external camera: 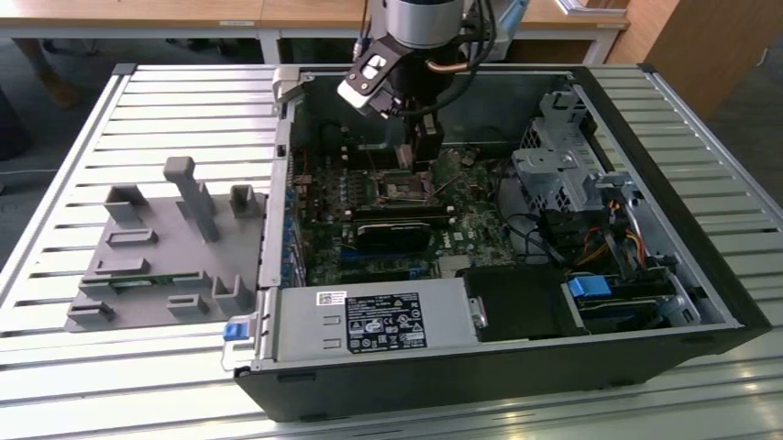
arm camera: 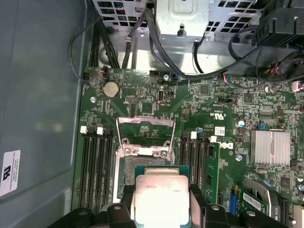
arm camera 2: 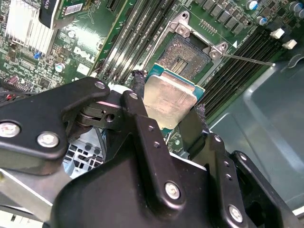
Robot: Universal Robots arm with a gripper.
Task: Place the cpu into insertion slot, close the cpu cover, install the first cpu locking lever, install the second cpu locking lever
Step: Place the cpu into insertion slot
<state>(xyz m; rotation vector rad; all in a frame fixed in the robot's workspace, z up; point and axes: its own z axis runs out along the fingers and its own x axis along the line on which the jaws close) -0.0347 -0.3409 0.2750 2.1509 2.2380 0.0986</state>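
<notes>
1. Gripper (arm camera 2: 168, 97): the 2 black fingers (arm camera 2: 138, 102) are pressed against opposite edges of the cpu (arm camera 2: 166, 95), pinching it. The silver-grey face of the cpu points toward the wrist cameras.

2. Cpu position: in the first wrist view, the cpu (arm camera: 161, 194) hangs in the gripper (arm camera: 161, 199) above the near edge of the slot (arm camera: 142, 161). It overlaps part of the slot and is not seated. In the second wrist view, the cpu sits tilted relative to the slot (arm camera 2: 183, 57), whose dark contact field lies exposed.

3. Cover (arm camera: 145, 121): swung open at the far side of the slot. Green board shows through its square window.

4. Lever (arm camera 2: 247, 59): a thin metal rod runs outward from 1 corner of the slot, over the memory slots (arm camera 2: 237, 71). It is not latched.

5. Board: long black memory slots (arm camera: 97, 166) flank the slot on both sides. A coin cell (arm camera: 110, 88) sits beyond the cover, and a finned heat sink (arm camera: 270, 147) sits well apart from the slot.

6. Exterior view: the arm reaches down into the open case (external camera: 490, 385), with the gripper (external camera: 423, 156) just above the slot (external camera: 408, 190). The case lies on a slatted table (external camera: 183, 101). A grey fixture (external camera: 147, 257) lies beside the case, on the exterior view's left.
</notes>
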